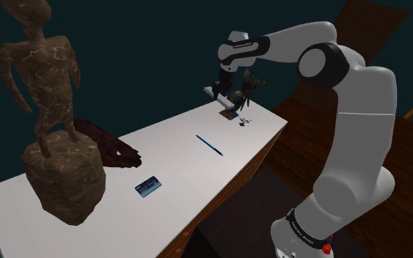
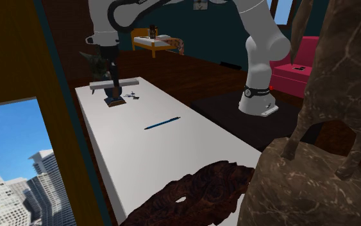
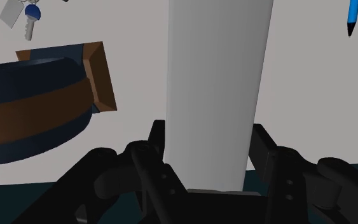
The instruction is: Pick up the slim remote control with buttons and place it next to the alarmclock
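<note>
My gripper (image 3: 209, 159) is shut on a slim plain grey remote (image 3: 219, 89), which runs lengthwise away between the two black fingers (image 3: 149, 153). In the shoulder view the gripper (image 1: 225, 89) holds the remote (image 1: 218, 99) level over the far end of the white table (image 1: 175, 168). Close beside the remote sits the alarm clock (image 3: 31, 111), dark blue and round on a brown base. From the second exterior view the remote (image 2: 113, 83) hangs just above the clock (image 2: 115, 97). No buttons show on the remote.
A small bunch of keys (image 2: 134, 95) lies right by the clock. A blue pen (image 1: 209, 145) rests mid-table and a small card (image 1: 147, 186) nearer the front. A tall brown statue (image 1: 50, 117) and a dark rough lump (image 1: 113, 150) occupy the shoulder view's left end.
</note>
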